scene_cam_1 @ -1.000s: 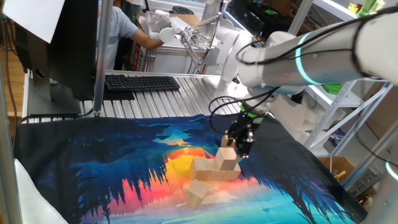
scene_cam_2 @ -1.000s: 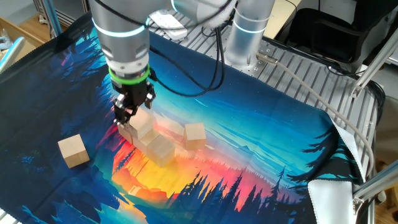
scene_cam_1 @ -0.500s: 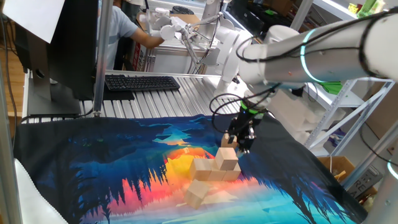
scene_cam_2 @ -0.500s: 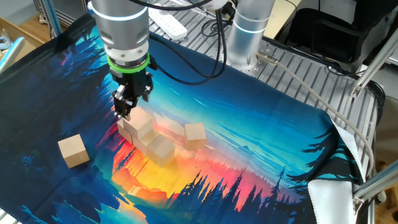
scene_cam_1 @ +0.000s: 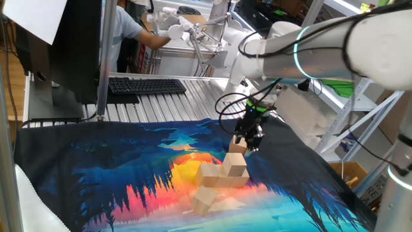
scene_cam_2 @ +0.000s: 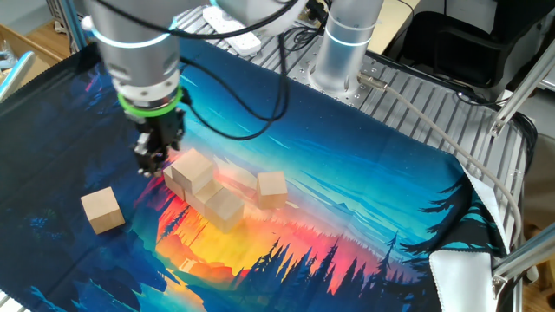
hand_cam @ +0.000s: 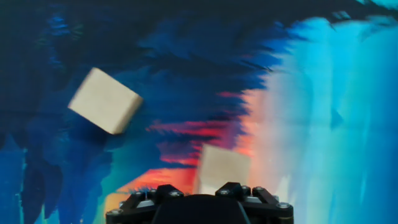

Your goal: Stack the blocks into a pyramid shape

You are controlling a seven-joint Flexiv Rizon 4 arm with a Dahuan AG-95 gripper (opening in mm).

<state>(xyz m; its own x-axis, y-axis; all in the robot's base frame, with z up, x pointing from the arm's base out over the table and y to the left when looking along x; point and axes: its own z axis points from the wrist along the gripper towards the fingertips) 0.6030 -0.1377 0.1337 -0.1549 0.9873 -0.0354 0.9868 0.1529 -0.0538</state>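
several blocks (scene_cam_2: 211, 186) clustered on cloth (scene_cam_2: 364, 191), pincer (scene_cam_2: 149, 162) beside, grip state unclear

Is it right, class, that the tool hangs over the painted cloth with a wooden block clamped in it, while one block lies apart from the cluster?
Not quite. The tool holds nothing: the other fixed view shows it bare beside the cluster of blocks. The rest stands: it hangs over the painted cloth, and one block lies apart.
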